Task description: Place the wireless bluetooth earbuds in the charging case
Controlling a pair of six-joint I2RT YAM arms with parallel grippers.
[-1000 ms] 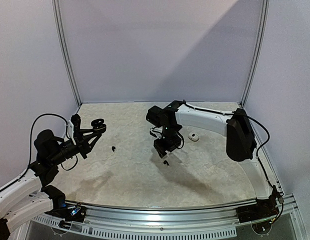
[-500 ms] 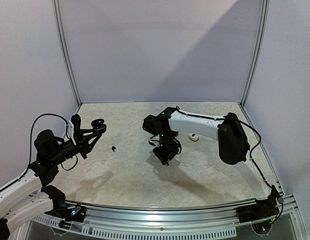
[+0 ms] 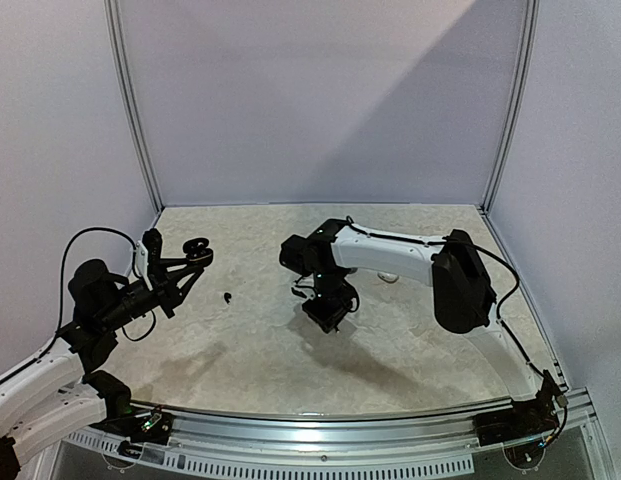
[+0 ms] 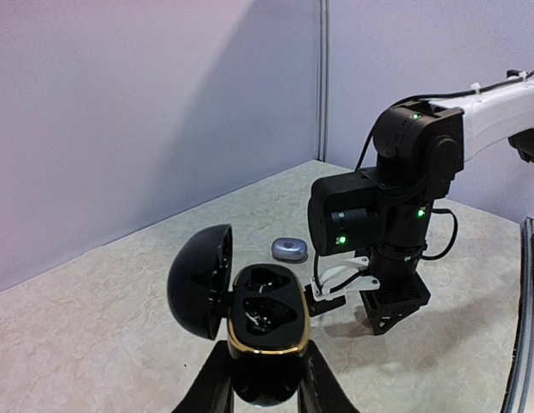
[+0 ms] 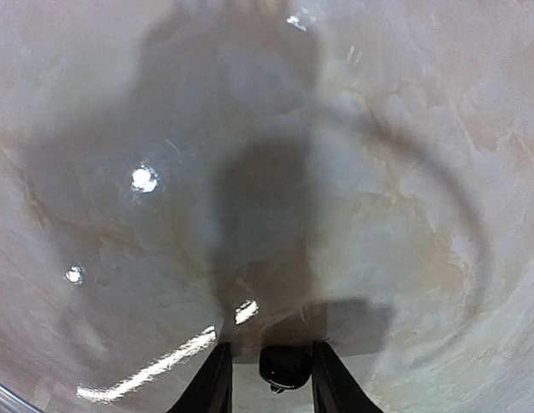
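My left gripper (image 4: pixel 267 366) is shut on the base of a black charging case (image 4: pixel 265 311) with a gold rim. Its lid (image 4: pixel 199 280) is swung open to the left and both wells look empty. In the top view this case (image 3: pixel 197 249) hangs above the table's left side. My right gripper (image 5: pixel 272 357) points down at the table with a black earbud (image 5: pixel 285 366) between its fingers. The right finger (image 5: pixel 331 379) touches the earbud, while a gap remains at the left one, so the jaws stand open. Another black earbud (image 3: pixel 227 297) lies on the table between the arms.
A small grey-blue pebble case (image 4: pixel 290 249) lies on the table behind the right arm (image 4: pixel 395 198); in the top view it (image 3: pixel 389 277) peeks out past the forearm. Walls enclose the beige tabletop (image 3: pixel 240 350) on three sides.
The right arm has moved left and down over the earbud near the table's middle, and its jaws have narrowed around it. The left arm and its case have not moved.
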